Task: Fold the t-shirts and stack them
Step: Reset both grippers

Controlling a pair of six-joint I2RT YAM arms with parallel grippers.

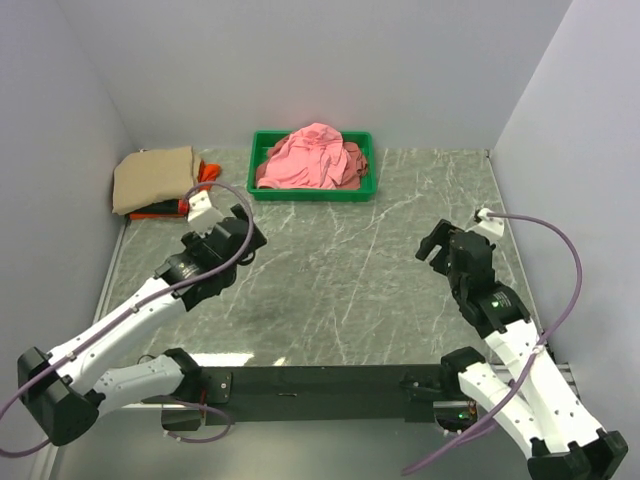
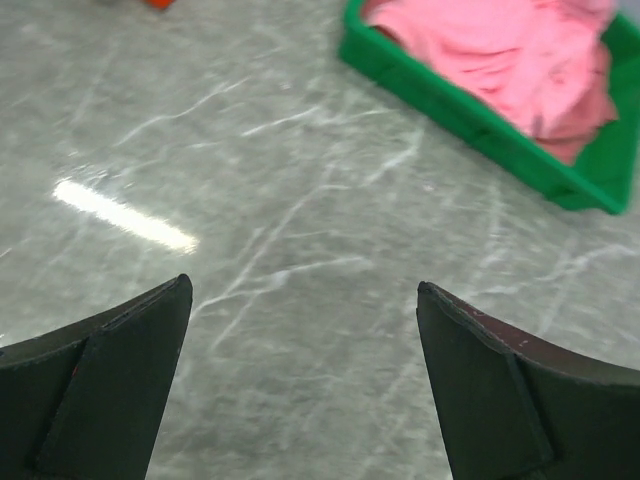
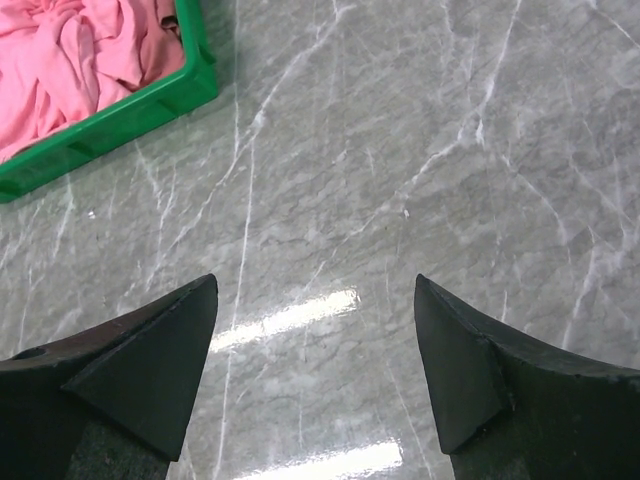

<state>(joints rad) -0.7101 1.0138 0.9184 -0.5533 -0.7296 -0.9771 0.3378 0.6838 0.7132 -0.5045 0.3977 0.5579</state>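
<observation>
Pink t-shirts (image 1: 312,155) fill the green tray (image 1: 310,195) while left pincer (image 2: 300,290) and right pincer (image 3: 315,285) gape empty.

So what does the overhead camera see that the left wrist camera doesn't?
Only overhead: the left arm and right arm whole, the right pincer, and a folded stack by the far left wall with a tan shirt on top. Only the left wrist: a close look between the left pincer and its two fingers, spread wide with only table between them. Both: the green tray heaped with pink shirts, and the grey marbled table.
</observation>
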